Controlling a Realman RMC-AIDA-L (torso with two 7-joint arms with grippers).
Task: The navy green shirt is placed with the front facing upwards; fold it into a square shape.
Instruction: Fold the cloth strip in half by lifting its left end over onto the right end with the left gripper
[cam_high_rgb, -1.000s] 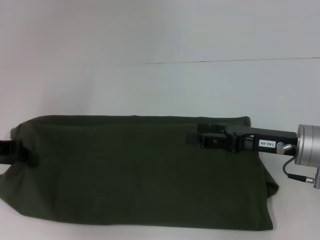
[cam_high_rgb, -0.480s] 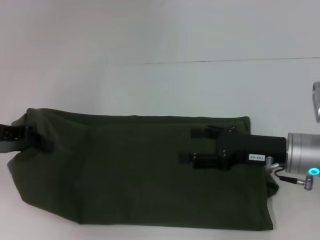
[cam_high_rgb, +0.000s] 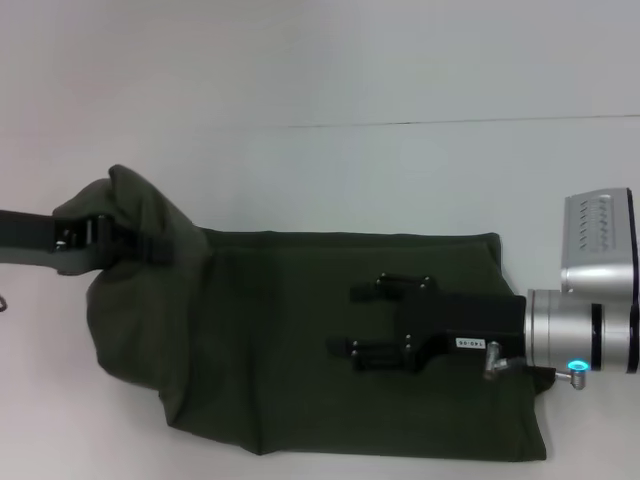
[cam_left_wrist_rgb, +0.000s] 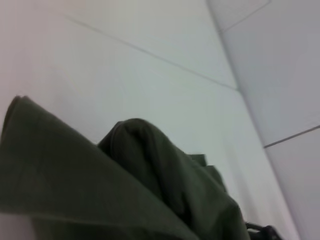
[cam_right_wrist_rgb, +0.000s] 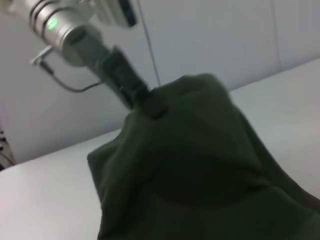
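Left gripper has its jaws clamped on the navy green shirt, lifting that end off the bench. Right gripper is over it, jaws spread. Thin pinch could slip, dropping the fold crooked.

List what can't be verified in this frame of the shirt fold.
- Shirt front print and neck tag: none shows in any view.
- Left gripper: fingertips buried in lifted cloth.
- Right gripper: open over the shirt; contact unclear.
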